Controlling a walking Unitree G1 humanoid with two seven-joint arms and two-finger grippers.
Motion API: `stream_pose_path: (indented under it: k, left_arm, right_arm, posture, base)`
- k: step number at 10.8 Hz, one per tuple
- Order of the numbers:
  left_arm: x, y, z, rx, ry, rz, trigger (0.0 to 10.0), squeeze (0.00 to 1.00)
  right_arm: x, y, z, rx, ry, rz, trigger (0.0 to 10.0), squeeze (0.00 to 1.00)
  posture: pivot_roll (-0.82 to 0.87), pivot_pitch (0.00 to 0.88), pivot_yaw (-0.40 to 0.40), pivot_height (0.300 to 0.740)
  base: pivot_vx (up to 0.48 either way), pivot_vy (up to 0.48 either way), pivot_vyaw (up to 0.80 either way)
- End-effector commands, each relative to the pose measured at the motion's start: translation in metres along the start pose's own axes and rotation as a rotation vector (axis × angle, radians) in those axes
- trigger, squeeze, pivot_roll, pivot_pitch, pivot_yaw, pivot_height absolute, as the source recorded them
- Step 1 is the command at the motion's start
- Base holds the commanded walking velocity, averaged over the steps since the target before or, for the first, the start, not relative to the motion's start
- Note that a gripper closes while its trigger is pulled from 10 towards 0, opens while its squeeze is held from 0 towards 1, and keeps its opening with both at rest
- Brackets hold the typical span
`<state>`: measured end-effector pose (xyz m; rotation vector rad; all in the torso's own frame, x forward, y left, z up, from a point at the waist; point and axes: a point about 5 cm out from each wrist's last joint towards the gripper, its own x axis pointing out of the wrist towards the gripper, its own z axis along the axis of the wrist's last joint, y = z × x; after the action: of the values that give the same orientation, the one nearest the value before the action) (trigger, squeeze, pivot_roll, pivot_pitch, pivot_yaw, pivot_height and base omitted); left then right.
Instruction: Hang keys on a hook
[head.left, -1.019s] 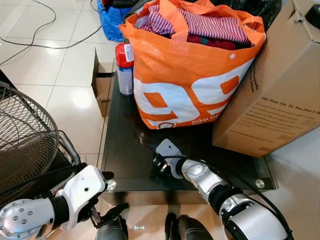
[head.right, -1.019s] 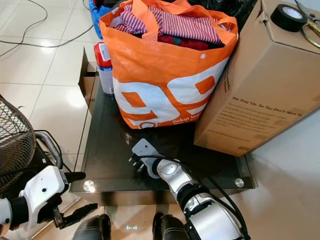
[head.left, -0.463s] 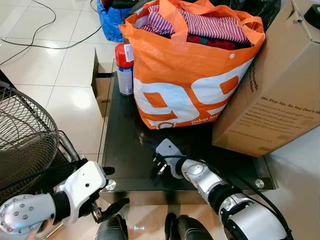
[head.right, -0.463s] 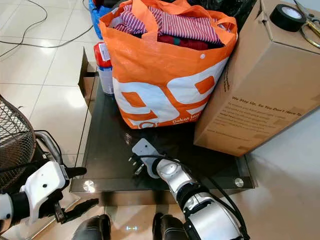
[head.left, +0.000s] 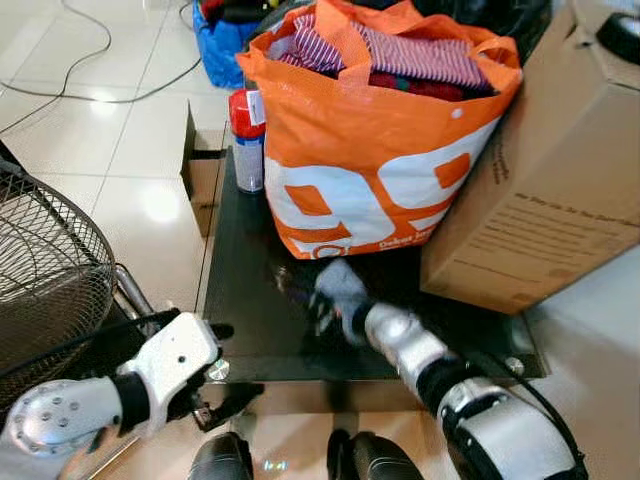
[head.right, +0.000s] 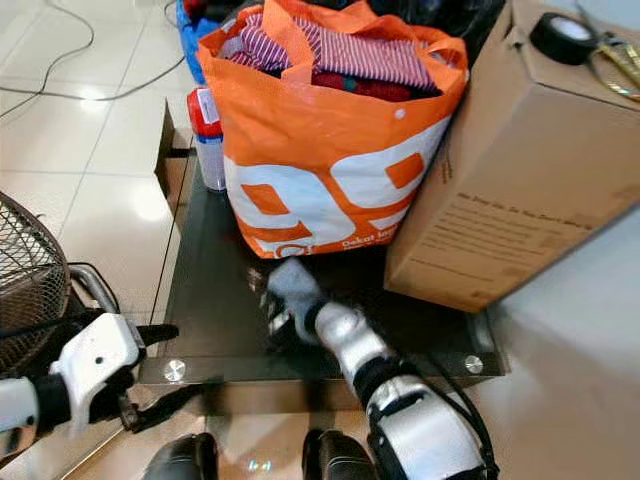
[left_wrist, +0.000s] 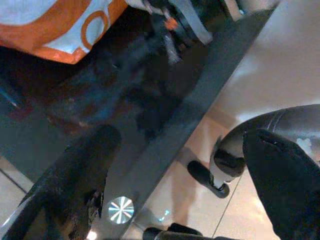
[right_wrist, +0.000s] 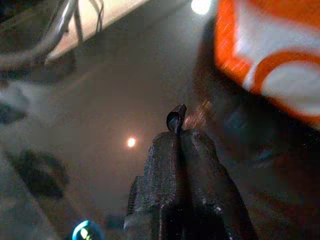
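Note:
My right gripper (head.left: 322, 303) is low over the black glass table (head.left: 245, 300), just in front of the orange bag, and is blurred by motion. In the right wrist view its fingers (right_wrist: 162, 165) are pressed together, and a small dark loop of the keys (right_wrist: 176, 116) sticks out past their tips. The rest of the keys is hidden. My left gripper (head.left: 232, 362) hangs open by the table's front left corner, with nothing between its fingers (left_wrist: 75, 185).
A full orange shopping bag (head.left: 380, 150) and a large cardboard box (head.left: 540, 200) take up the back of the table. A red-capped spray can (head.left: 247, 140) stands at the back left. A wire fan guard (head.left: 50, 270) is on my left. Tape roll (head.right: 553, 35) lies on the box.
My right gripper has moved a little away from the table's front edge toward the orange bag and is now blurred. The left arm has drifted slightly right.

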<state>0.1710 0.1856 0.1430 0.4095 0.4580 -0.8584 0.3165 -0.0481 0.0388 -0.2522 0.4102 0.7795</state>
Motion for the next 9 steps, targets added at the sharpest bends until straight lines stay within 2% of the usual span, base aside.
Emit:
stream_pose_path:
  k: [1, 2, 3, 4, 5, 7, 8, 9]
  left_arm:
    - [0.004, 0.000, 0.000, -0.002, -0.011, 0.010, 10.0, 0.00]
    - [0.008, 0.000, 0.000, 0.001, -0.025, 0.012, 10.0, 0.00]
    - [0.011, 0.001, 0.000, 0.004, -0.031, 0.014, 10.0, 0.00]
    - [0.018, 0.006, 0.002, 0.024, -0.057, 0.034, 10.0, 0.00]
    - [0.023, 0.013, 0.005, 0.034, -0.080, 0.062, 10.0, 0.00]
    - [0.032, 0.029, 0.010, 0.013, -0.143, 0.157, 10.0, 0.00]
    - [0.036, 0.038, 0.015, 0.035, -0.187, 0.202, 10.0, 0.00]
    - [0.043, 0.052, 0.023, 0.062, -0.260, 0.243, 10.0, 1.00]
  right_arm:
    - [-0.007, -0.012, 0.009, 0.066, -0.073, -0.017, 0.0, 0.00]
    - [-0.018, -0.019, 0.017, 0.093, -0.154, 0.004, 0.0, 0.00]
    - [-0.024, -0.020, 0.019, 0.107, -0.177, 0.009, 0.0, 0.00]
    - [-0.039, -0.024, 0.025, 0.204, -0.243, -0.024, 0.0, 0.00]
    - [-0.051, -0.025, 0.030, 0.298, -0.301, -0.034, 0.0, 0.00]
    - [-0.072, -0.026, 0.032, 0.425, -0.371, -0.055, 0.0, 0.00]
    - [-0.083, -0.026, 0.037, 0.508, -0.414, -0.070, 0.0, 0.00]
    - [-0.094, -0.025, 0.048, 0.596, -0.468, -0.048, 0.0, 0.00]
  posture:
    - [0.12, 0.085, -0.116, 0.740]
    - [0.11, 0.066, -0.114, 0.740]
    - [0.10, 0.046, -0.111, 0.740]
    - [0.09, 0.007, -0.108, 0.740]
    - [0.08, 0.000, -0.105, 0.740]
    - [0.07, 0.000, -0.094, 0.740]
    - [0.06, 0.000, -0.088, 0.740]
    - [0.05, 0.000, -0.093, 0.740]
  base:
    - [0.000, 0.000, 0.00]
    - [0.000, 0.000, 0.00]
    - [0.000, 0.000, 0.00]
    - [0.000, 0.000, 0.00]
    - [0.000, 0.000, 0.00]
    - [0.000, 0.000, 0.00]
    - [0.000, 0.000, 0.00]
    - [0.000, 0.000, 0.00]
